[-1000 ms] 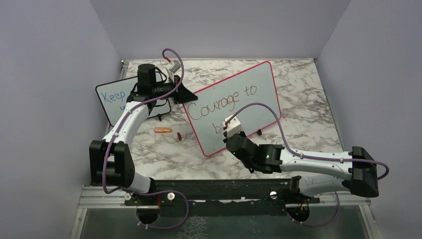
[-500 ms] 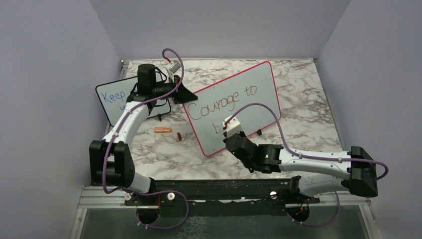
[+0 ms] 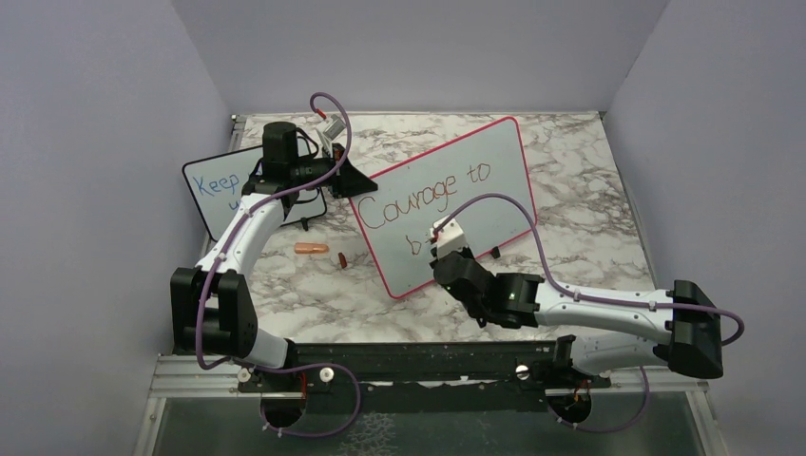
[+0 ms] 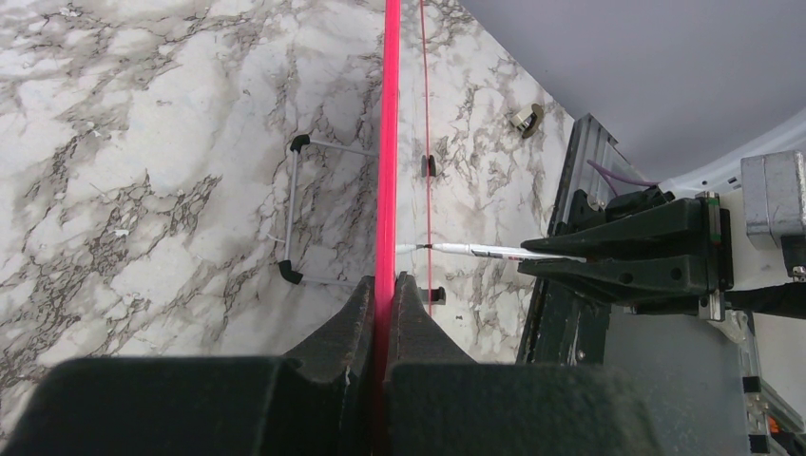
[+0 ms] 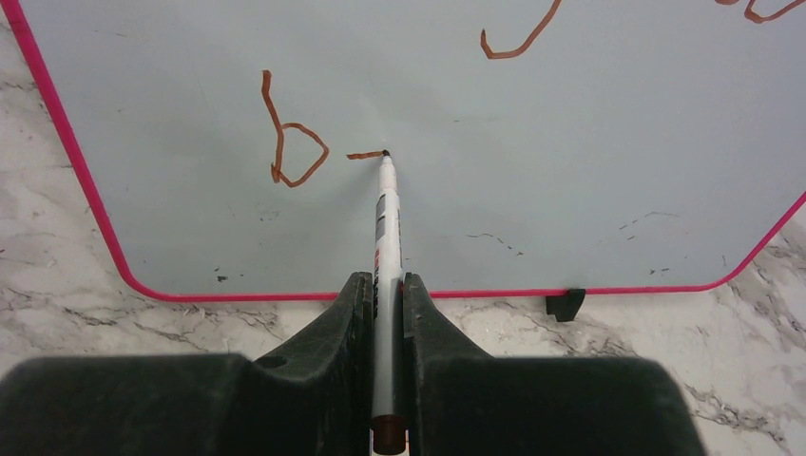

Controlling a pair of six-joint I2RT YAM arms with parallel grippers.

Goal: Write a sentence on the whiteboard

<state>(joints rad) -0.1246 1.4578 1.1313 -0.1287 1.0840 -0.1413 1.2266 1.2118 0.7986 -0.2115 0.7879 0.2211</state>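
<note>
- We see the whiteboard (image 3: 504,157) standing on the marble table (image 3: 589,237), turned at a slant. It has a thin red-pink frame.
- The sentence (image 3: 423,197) on the whiteboard is not whole. The top line says "Courage to" in red-brown letters.
- Under that line, near the whiteboard's bottom left corner, there is a "b" (image 5: 290,142). Just right of the "b" is a short little line (image 5: 364,155).
- The right claw (image 5: 385,285) sits in front of the whiteboard's bottom edge. It is closed tight on a white marker (image 5: 386,228).
- The marker pokes out straight from between the two fingers. Its dark tip touches the whiteboard at the right end of the short little line.
- A small black foot (image 5: 567,304) sticks out under the whiteboard's bottom edge, to the right of the marker.
- The left claw (image 4: 385,294) is at the left end of the whiteboard. It is pinched shut on the red-pink frame, with one finger on each side of it.
- A smaller board (image 3: 214,190) with a black frame stands to the left of the whiteboard, partly behind the left arm. We can read "Keep" on it in blue.
- A little orange thing (image 3: 311,249) lies on the table, left of the whiteboard's bottom corner. A tiny dark red thing (image 3: 341,258) lies between it and the whiteboard. We cannot tell what they are.
</note>
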